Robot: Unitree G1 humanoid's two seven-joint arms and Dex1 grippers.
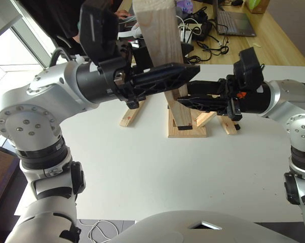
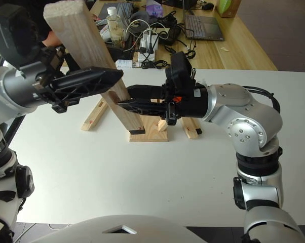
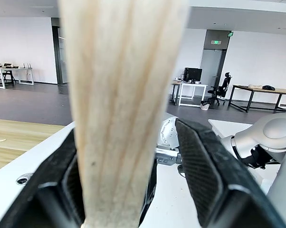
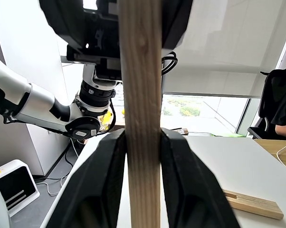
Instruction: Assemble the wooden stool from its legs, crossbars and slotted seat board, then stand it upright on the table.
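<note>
White table (image 1: 142,172) is carrying the seat board (image 1: 187,132), over which we are holding one leg (image 1: 160,30), tilted, its foot in the air. In the right eye view, other wooden pieces (image 2: 94,115) are lying loose beside the board.

At the left wrist, the left gripper (image 3: 126,133) is straddling the leg unclamped, with one finger touching it and the other apart. At the right wrist, the right gripper (image 4: 142,137) is clamping the leg lower down.

We are judging assembly barely begun: the other legs, the crossbars and the uprighting are waiting.

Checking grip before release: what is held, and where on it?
The pale wooden stool leg: right gripper clamps its lower part; left gripper straddles it higher up, one finger not touching.
</note>
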